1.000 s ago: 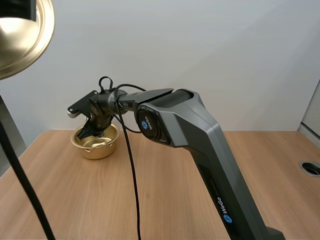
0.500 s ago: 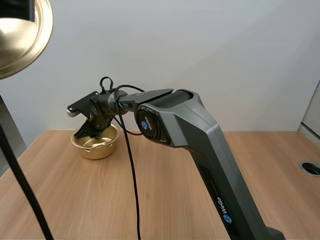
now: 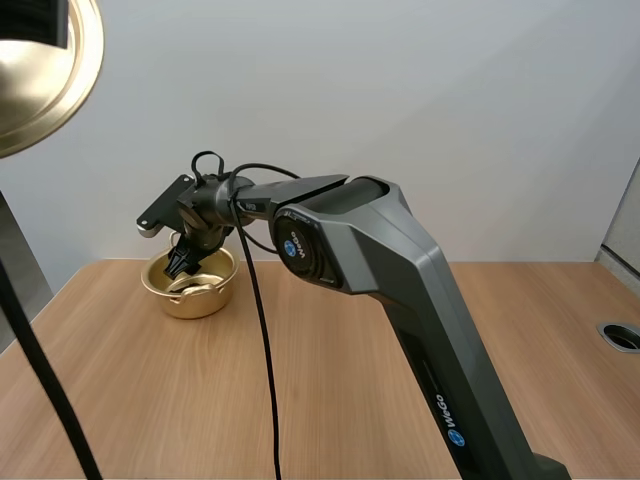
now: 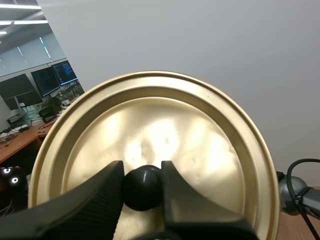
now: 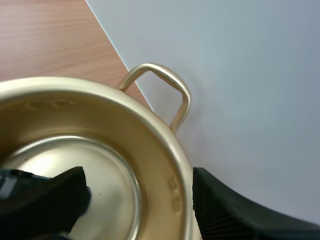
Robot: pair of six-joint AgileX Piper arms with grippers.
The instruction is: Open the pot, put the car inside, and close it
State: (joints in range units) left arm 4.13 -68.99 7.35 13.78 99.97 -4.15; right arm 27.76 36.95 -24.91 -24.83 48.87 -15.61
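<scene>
A gold pot (image 3: 190,292) stands uncovered at the table's far left. My right gripper (image 3: 185,262) hangs over its mouth, fingertips just inside the rim. Seen from the right wrist, the right gripper (image 5: 140,210) is open above the pot's shiny bottom (image 5: 75,165), one finger (image 5: 240,210) close to the rim by a loop handle (image 5: 170,85). A dark shape (image 5: 35,195) lies low at the other finger; I cannot tell whether it is the car. The gold lid (image 3: 40,80) is held high, and my left gripper (image 4: 142,187) is shut on its black knob (image 4: 142,186).
The wooden table (image 3: 330,370) stretches wide to the right of the pot. A round grommet hole (image 3: 622,336) sits near its right edge. A white wall stands close behind the pot. My right arm's body (image 3: 400,290) crosses the middle of the high view.
My right gripper is still at the pot's mouth, and its wrist has turned a little. The lid stays held aloft.
</scene>
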